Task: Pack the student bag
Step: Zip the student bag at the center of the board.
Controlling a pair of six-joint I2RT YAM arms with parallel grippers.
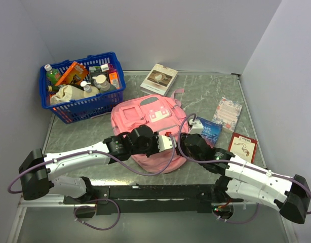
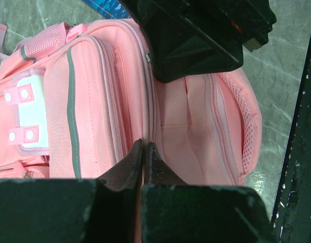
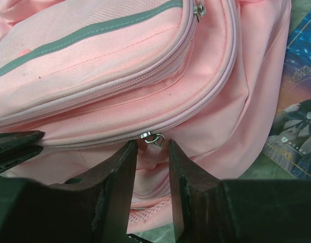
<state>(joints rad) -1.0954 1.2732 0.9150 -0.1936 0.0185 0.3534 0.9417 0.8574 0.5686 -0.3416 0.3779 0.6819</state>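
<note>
The student bag [image 1: 148, 119] is a pink backpack lying flat mid-table, front pockets up. My left gripper [image 1: 170, 143] is at its near end, shut on the edge of the bag's main opening, with a thin strip of pink fabric between its jaws [image 2: 144, 148]. The bag's pink outer side shows beside it. My right gripper [image 1: 183, 145] faces it at the same end, open, its jaws [image 3: 153, 147] standing either side of the metal zipper slider [image 3: 155, 137] and the pink pull tab below it. The bag also fills the right wrist view [image 3: 120, 66].
A blue basket [image 1: 113, 95] full of bottles and packets stands at the back left. A white book [image 1: 159, 79] lies behind the bag. A floral notebook [image 1: 227, 112], a blue booklet [image 1: 211, 130] and a red card [image 1: 242, 146] lie to the right.
</note>
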